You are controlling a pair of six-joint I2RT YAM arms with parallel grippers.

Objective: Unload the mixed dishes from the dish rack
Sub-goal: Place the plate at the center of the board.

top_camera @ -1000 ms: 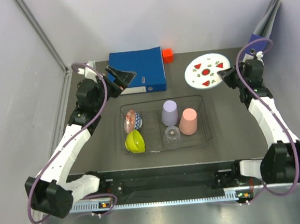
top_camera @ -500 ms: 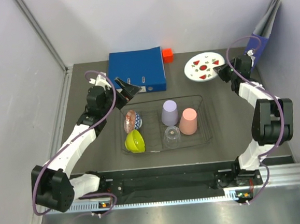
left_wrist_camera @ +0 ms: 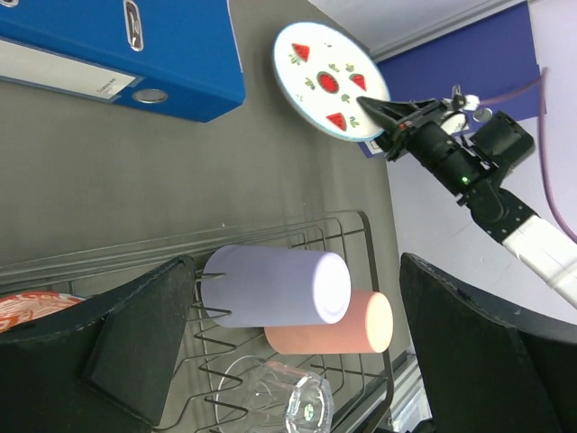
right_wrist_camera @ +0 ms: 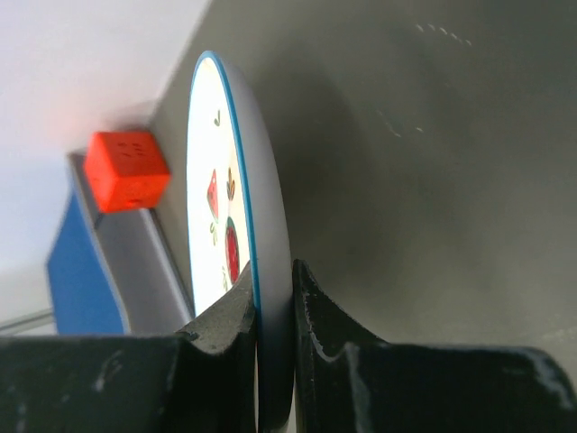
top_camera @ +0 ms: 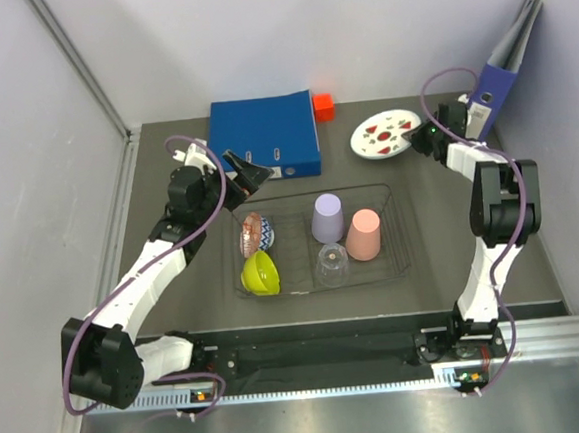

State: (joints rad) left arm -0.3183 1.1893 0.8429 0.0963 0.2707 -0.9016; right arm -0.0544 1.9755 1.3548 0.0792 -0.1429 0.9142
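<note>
The dark wire dish rack [top_camera: 404, 238] holds a lilac cup [top_camera: 327, 218], a salmon-pink cup [top_camera: 364, 234] and a clear tumbler [top_camera: 331, 264], all upside down. At its left end are a lime-yellow bowl [top_camera: 260, 273] and a brown-blue patterned bowl [top_camera: 256, 232]. My right gripper [top_camera: 416, 144] is shut on the rim of the white plate [top_camera: 383, 134] with red marks, held tilted at the back right. The right wrist view shows that plate [right_wrist_camera: 239, 207] edge-on between the fingers [right_wrist_camera: 225, 316]. My left gripper [top_camera: 251, 172] hangs open over the rack's back left, with the lilac cup [left_wrist_camera: 279, 286] seen between its jaws.
A blue binder [top_camera: 265, 135] lies behind the rack, with a small orange-red cube [top_camera: 323, 105] at its right corner. A second blue binder [top_camera: 498, 65] leans in the back right corner, close to the right wrist. Grey walls close in both sides.
The right arm has come down lower and the plate has shifted slightly left and tilted. The left gripper came down toward the rack, then held still.
</note>
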